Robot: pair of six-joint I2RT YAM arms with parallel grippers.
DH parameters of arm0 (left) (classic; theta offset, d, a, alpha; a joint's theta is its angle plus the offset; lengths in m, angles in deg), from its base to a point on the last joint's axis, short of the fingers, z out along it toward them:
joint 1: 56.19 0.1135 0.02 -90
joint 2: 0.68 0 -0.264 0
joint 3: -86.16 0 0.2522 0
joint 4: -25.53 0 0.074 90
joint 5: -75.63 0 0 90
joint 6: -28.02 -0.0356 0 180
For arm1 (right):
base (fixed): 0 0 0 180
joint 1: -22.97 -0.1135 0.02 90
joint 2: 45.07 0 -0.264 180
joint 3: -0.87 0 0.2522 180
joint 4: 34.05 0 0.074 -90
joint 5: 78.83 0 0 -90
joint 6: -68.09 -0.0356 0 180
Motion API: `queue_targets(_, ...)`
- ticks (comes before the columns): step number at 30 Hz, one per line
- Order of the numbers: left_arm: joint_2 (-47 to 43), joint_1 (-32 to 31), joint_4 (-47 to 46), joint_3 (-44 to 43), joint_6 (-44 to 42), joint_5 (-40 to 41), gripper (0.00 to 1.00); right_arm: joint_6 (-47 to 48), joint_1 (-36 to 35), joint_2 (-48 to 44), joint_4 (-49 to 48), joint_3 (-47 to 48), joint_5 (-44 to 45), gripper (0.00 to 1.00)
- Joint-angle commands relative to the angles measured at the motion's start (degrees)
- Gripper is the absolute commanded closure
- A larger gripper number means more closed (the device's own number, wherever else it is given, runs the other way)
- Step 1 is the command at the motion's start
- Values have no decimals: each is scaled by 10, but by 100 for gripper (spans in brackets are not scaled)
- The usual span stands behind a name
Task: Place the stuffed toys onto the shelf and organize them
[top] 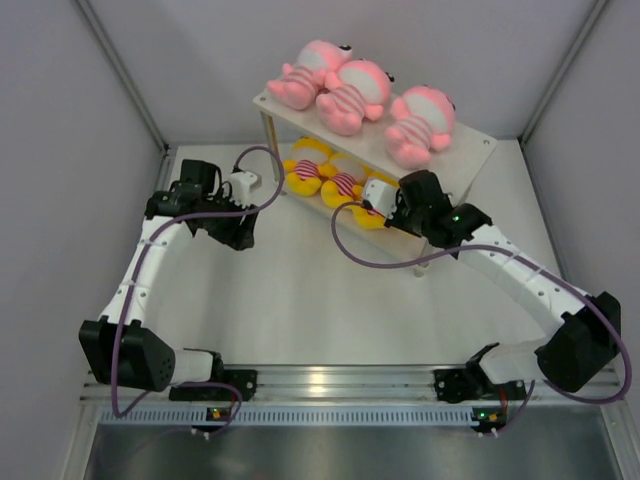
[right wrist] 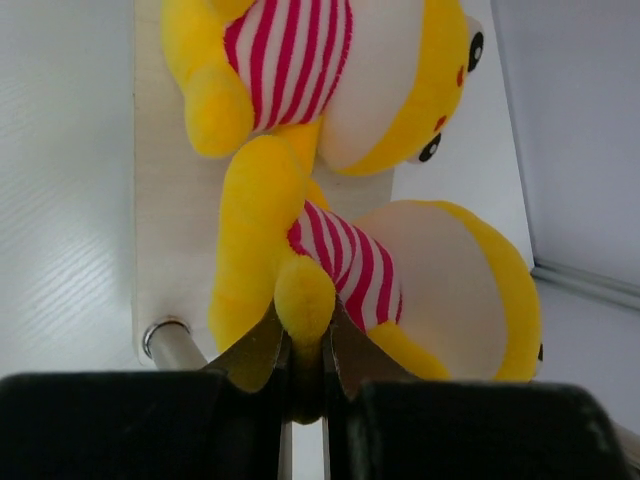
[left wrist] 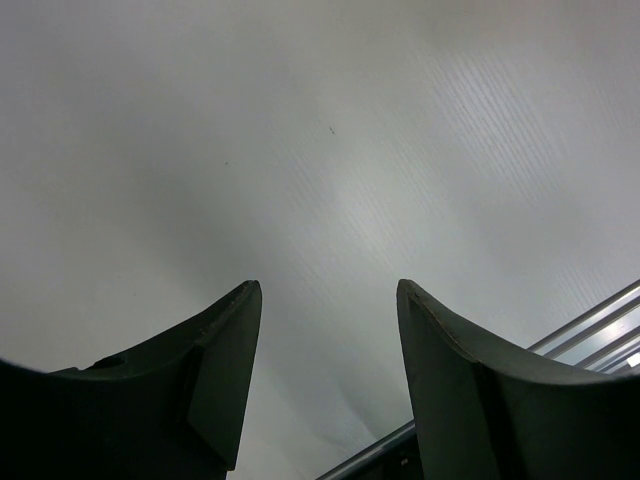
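The white shelf [top: 475, 150] stands at the back right. Three pink stuffed toys [top: 355, 92] lie in a row on its top tier. Yellow stuffed toys [top: 305, 170] lie on the lower tier. My right gripper [top: 378, 208] is at the lower tier's front, shut on a limb of a yellow toy [right wrist: 430, 290], as the right wrist view [right wrist: 305, 315] shows. A second yellow toy [right wrist: 330, 80] lies just beyond it on the lower board [right wrist: 165, 230]. My left gripper [top: 235, 235] is open and empty over the bare table left of the shelf; it also shows in the left wrist view [left wrist: 328, 300].
A silver shelf leg [right wrist: 170, 345] stands just left of my right fingers. Grey walls close in the table on the left, back and right. A metal rail [top: 330, 380] runs along the near edge; it also shows in the left wrist view [left wrist: 590, 330].
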Motion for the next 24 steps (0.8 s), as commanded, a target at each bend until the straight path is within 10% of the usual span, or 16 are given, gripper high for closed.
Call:
queue_targets(1, -15, 3, 5, 0, -6, -13, 38, 10, 7, -34, -105, -37, -35, 100)
queue_targets(15, -17, 3, 5, 1, -3, -11, 38, -1, 79, -57, -202, -135, -155, 100)
queue_targets(24, -14, 3, 6, -1, -5, -15, 38, -33, 68, -42, -78, -51, -128, 30)
